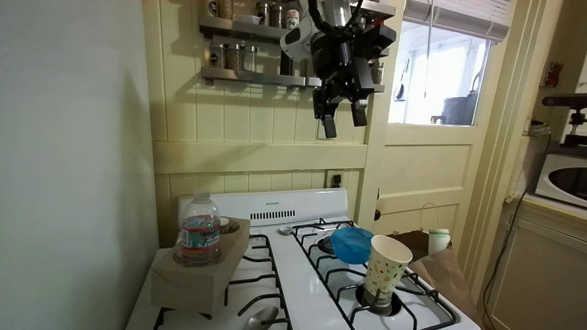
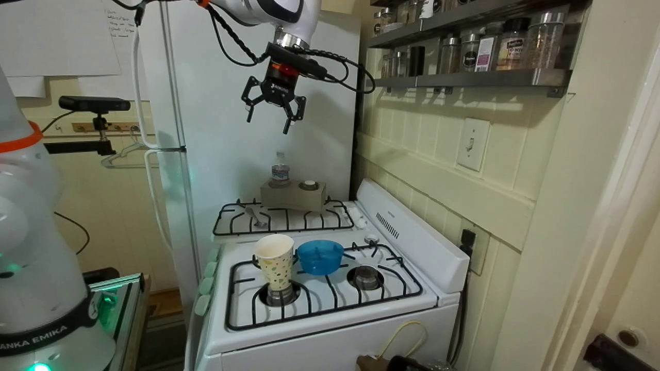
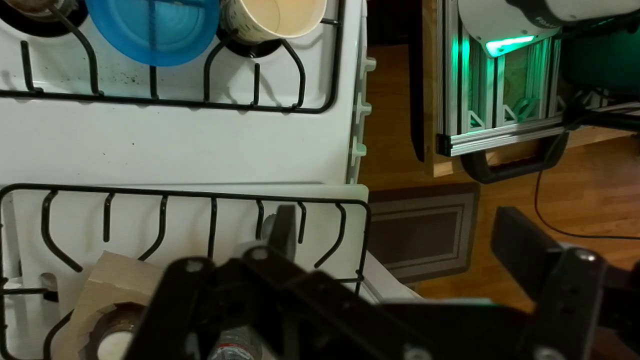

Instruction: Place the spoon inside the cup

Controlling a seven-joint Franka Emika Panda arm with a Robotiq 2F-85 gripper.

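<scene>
The metal spoon lies on the stove at the burner grate near the cardboard box. In an exterior view its bowl (image 1: 263,317) shows at the bottom edge, and the handle is cut off. The spoon (image 2: 257,220) is small in an exterior view. In the wrist view the spoon (image 3: 269,226) is mostly hidden behind a finger. The cream-white patterned cup (image 1: 385,270) stands upright on a burner of the other grate. It also shows in an exterior view (image 2: 276,260) and at the top of the wrist view (image 3: 250,25). My gripper (image 1: 344,125) (image 2: 268,122) (image 3: 393,215) is open and empty, high above the stove.
A blue bowl (image 1: 352,246) (image 2: 320,257) sits beside the cup. A cardboard box (image 1: 183,284) (image 2: 294,197) carries a water bottle (image 1: 200,236) (image 2: 280,172). Spice shelves (image 1: 252,75) (image 2: 479,79) hang on the wall near the arm. A fridge (image 2: 268,154) stands behind the stove.
</scene>
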